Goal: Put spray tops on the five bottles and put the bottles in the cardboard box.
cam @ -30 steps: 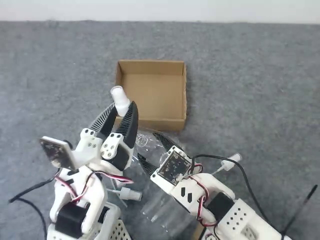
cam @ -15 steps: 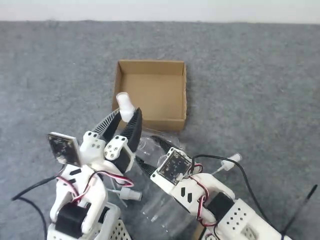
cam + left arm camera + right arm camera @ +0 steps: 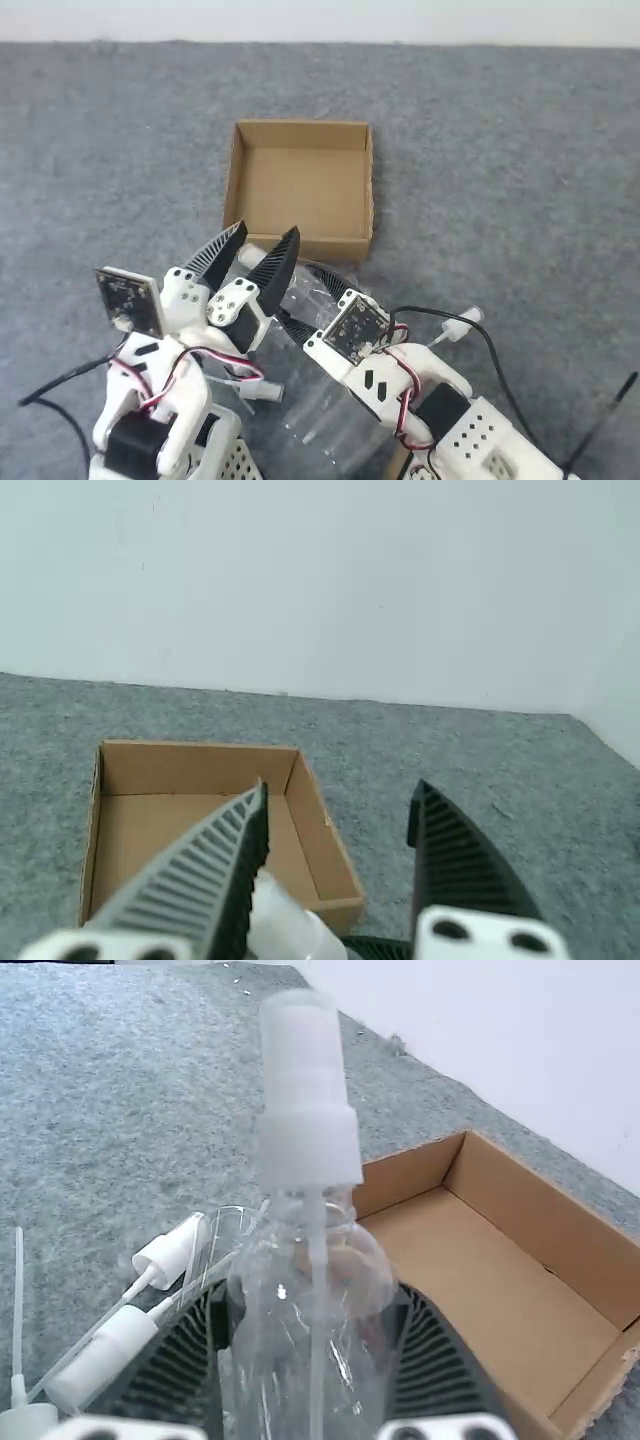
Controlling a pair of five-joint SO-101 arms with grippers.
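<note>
At the near edge of the grey, carpet-like surface point(image 3: 520, 150), your right hand point(image 3: 312, 1305) is clamped on the round body of a clear plastic bottle point(image 3: 300, 1290), one black ribbed finger pressed against each side; a white plastic spray top point(image 3: 308, 1090) sits on the bottle's neck, and its thin tube runs down inside the bottle. In the high view the bottle is tilted, with its top end toward your left hand point(image 3: 265, 232). That hand's two black fingers are spread wide, and the white top lies low in the gap between them; you cannot tell whether either finger touches it. The shallow, square brown cardboard box point(image 3: 340, 248) lies open side up just beyond both hands; the held bottle is outside it, close to its near wall. A loose white spray top point(image 3: 462, 320) with its tube lies on the surface on the outer side of your right arm, apart from the box; a second loose top point(image 3: 262, 390) lies between the two arms, near their bases. There, too, other clear bottles point(image 3: 320, 420) lie on their sides, partly hidden under the arms; how many you cannot tell.
</note>
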